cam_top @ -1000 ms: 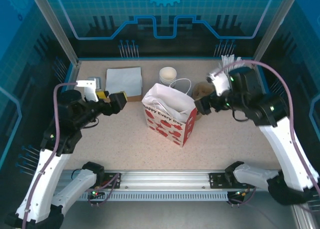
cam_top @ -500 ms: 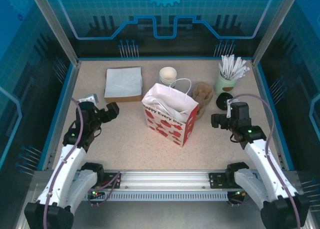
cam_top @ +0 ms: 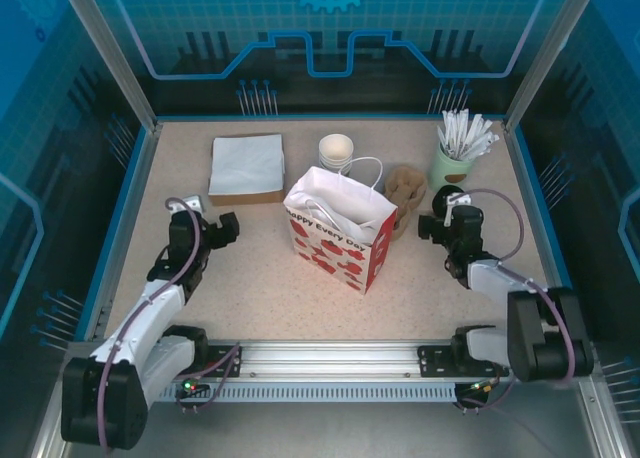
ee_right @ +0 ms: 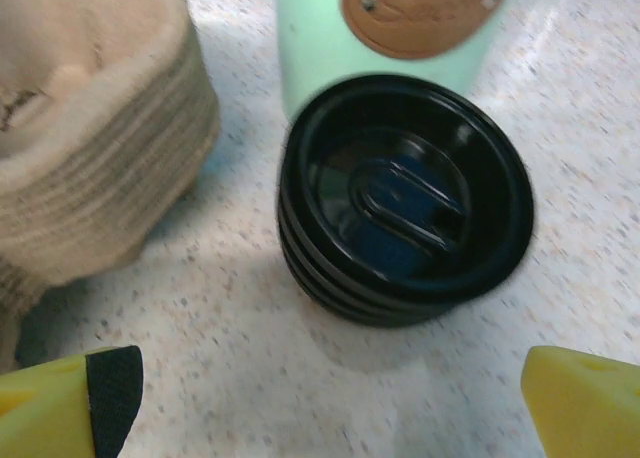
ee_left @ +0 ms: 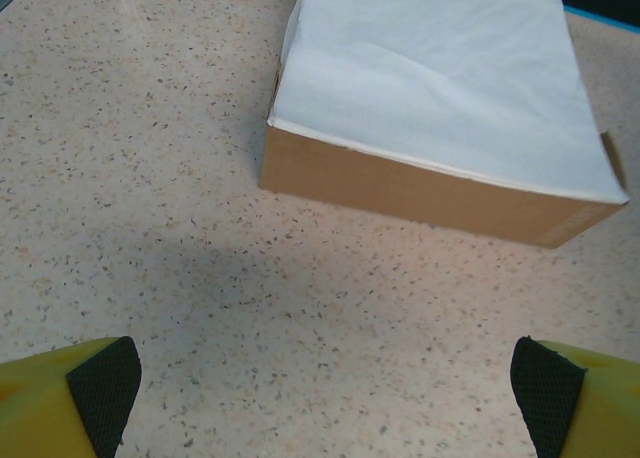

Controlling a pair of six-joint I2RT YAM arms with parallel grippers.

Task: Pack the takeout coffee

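Top external view: left hand (cam_top: 226, 228) and right hand (cam_top: 428, 226) gape wide, empty.

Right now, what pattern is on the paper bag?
The paper bag has red shapes on white; top external view.

Speckled beige table (cam_top: 255, 278) w/ blue printed walls (cam_top: 330, 48).

White-rimmed cup (cam_top: 337, 150) stands upright behind paper bag (cam_top: 335, 244).
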